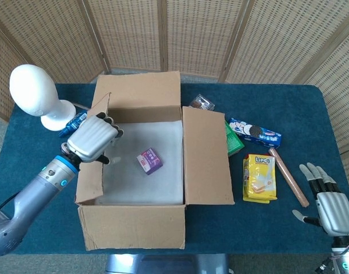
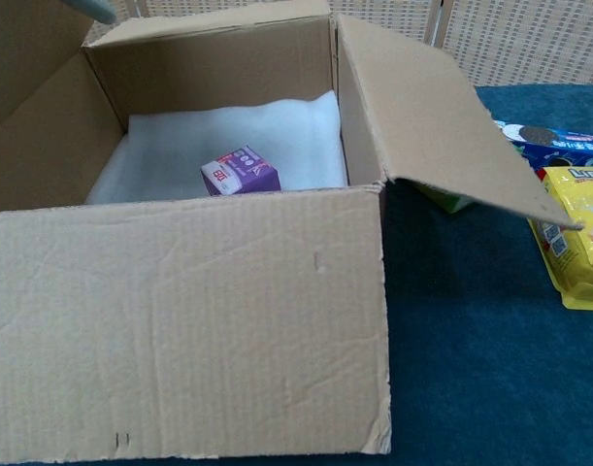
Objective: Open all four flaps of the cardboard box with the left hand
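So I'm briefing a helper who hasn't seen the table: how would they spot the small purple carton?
Find the large open cardboard box in the middle of the blue table. Inside, on its white foam lining, lies the small purple carton. It is the only item inside the box; the other snacks lie outside.
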{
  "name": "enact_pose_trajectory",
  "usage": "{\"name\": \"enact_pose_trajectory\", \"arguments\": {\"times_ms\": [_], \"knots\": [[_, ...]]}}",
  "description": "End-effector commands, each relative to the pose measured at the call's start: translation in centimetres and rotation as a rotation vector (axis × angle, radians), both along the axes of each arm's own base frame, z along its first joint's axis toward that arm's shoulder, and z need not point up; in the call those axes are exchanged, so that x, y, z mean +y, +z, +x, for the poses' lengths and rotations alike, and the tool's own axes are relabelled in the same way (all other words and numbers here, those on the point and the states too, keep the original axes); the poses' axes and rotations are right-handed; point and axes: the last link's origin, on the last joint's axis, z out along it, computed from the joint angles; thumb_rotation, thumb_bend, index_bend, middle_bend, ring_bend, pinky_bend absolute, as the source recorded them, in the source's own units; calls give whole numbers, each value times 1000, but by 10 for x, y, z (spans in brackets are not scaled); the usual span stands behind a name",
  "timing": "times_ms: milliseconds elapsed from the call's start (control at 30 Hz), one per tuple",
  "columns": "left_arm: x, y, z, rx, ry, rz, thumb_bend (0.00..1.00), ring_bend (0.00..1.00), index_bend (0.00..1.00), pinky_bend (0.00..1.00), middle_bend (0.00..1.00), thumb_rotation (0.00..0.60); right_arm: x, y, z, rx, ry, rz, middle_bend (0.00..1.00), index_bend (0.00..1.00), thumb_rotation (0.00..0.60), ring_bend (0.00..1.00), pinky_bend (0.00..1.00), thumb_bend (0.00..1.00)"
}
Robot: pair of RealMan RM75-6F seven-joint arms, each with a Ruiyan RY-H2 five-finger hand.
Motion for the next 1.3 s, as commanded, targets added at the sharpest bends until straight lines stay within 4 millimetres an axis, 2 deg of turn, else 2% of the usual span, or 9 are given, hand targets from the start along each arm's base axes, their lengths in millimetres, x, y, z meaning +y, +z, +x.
{"name": "enact_pose_trajectory", "arguments": {"times_ms": [33, 333, 633, 967, 1067, 1133, 1300], "knots": [[-1, 13, -10, -12, 17, 18, 0, 413, 605, 375, 619, 450, 0, 0, 0, 0, 0, 1, 0, 0, 600, 10, 162, 0], [-2, 41, -36, -25, 52, 68, 0, 418, 599, 374, 615, 419, 0, -1, 2, 1, 5, 7, 0, 0, 600, 11, 162, 0], [-6, 38, -37, -31, 15, 51, 0, 411, 592, 362, 600, 415, 0, -2, 2, 0, 5, 7, 0, 0, 600, 17, 161, 0], [-10, 61, -63, -33, 84, 105, 0, 424, 593, 366, 618, 422, -1, 0, 1, -7, 3, 0, 0, 0, 600, 20, 161, 0], [-13, 69, -75, -33, 110, 121, 0, 424, 593, 367, 618, 417, -1, 0, 1, -7, 3, 0, 0, 0, 600, 20, 161, 0], [-17, 72, -93, -27, 152, 128, 0, 424, 593, 367, 617, 418, -1, 0, 2, -7, 7, 0, 0, 0, 600, 20, 162, 0], [-22, 64, -130, -21, 233, 106, 0, 423, 588, 366, 607, 395, 0, -1, 3, -6, 11, 8, 0, 0, 600, 20, 162, 0]]}}
